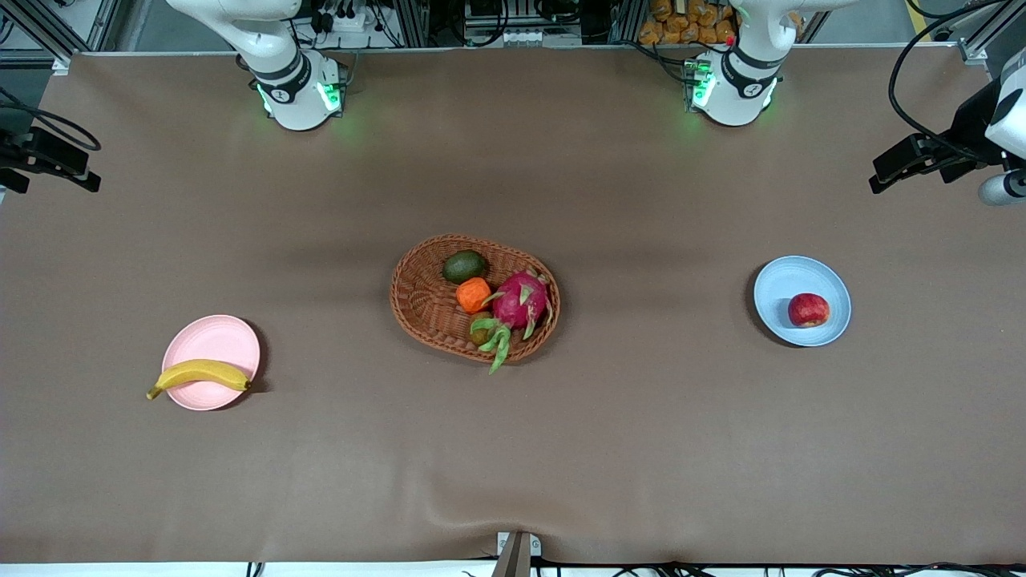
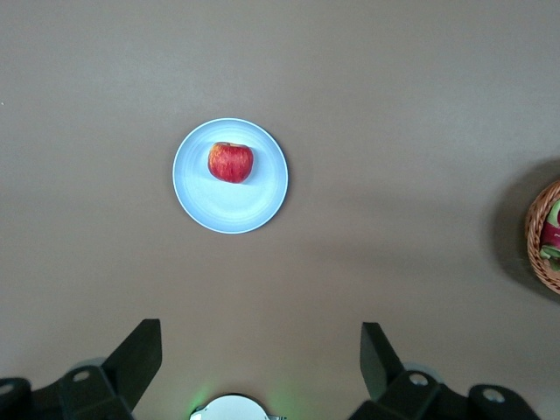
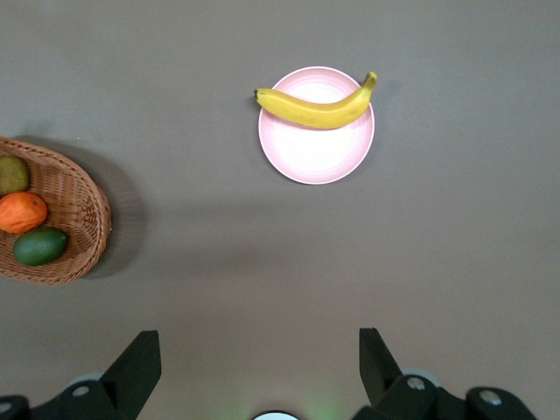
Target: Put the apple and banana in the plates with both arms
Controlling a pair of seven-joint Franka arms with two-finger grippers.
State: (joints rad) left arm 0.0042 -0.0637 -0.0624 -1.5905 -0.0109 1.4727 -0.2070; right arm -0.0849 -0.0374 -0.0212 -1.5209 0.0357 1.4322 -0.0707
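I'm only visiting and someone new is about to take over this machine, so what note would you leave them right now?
Left pincer: open, empty, raised over bare table.
Right pincer: open, empty, raised over bare table.
Small red apple sits in the pale blue round plate.
Long yellow banana lies across the pale pink round plate, its tips overhanging the rim.
Done: both fruits plated.
Left: nothing visible.
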